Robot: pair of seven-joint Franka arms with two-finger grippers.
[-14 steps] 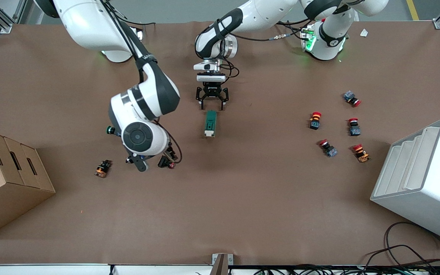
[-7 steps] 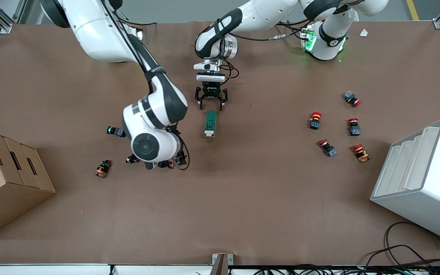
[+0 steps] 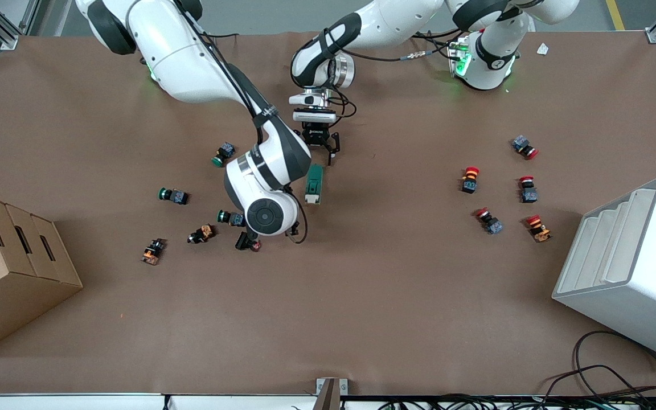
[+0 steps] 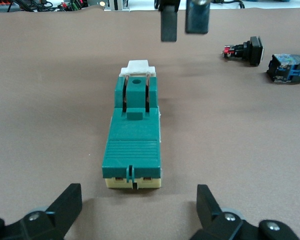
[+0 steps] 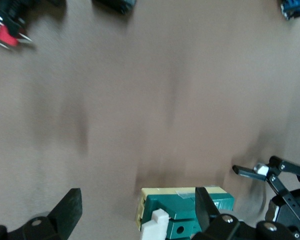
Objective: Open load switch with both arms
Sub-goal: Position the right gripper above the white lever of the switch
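The load switch [image 3: 314,183] is seen lying flat on the brown table [image 3: 362,296] just above the centre of the front view, its white lever end pointed toward the front camera. In the left wrist view the load switch [image 4: 134,135] fills the middle of the frame, and it is flanked at the bottom edge by the spread fingers of the left claw [image 4: 135,210], which is held open at the switch's cream-coloured end without touching it. In the front view the left claw [image 3: 318,149] is placed just above the switch.

The right claw [image 5: 135,212] is shown open in the right wrist view, with the lever end of the load switch [image 5: 182,212] between its fingers at the lower edge of the frame; contact cannot be told. In the front view the right arm's wrist [image 3: 264,196] covers that claw, just beside the switch.

Green-capped push buttons [image 3: 173,196] are scattered at centre left, red-capped push buttons [image 3: 527,189] at centre right. A cardboard box [image 3: 9,267] is seen at the left edge, a white bin [image 3: 635,262] at the right.
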